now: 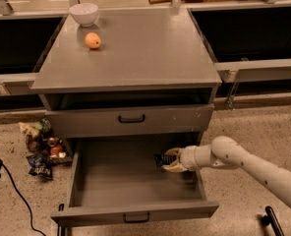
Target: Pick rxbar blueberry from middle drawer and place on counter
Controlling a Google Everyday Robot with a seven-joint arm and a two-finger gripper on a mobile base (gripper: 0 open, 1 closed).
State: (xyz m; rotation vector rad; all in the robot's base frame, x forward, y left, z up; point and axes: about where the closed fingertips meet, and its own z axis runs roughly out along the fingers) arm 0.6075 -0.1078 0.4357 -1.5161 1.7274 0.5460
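The middle drawer [121,178] is pulled wide open below the counter [150,53]. The rxbar blueberry [160,160], a small dark packet with white print, is at the drawer's right side, near the back. My gripper [171,160] reaches in from the right over the drawer's side wall. Its pale fingers [173,152] close on the packet's right end, one above and one below. The white arm [244,163] runs off to the lower right. The counter holds none of the task's things.
A white bowl [83,13] and an orange [92,41] sit at the counter's back left. The top drawer [131,118] is shut. A heap of crumpled colourful wrappers [41,149] lies on the floor to the left, and a black cable [15,193] runs beside it.
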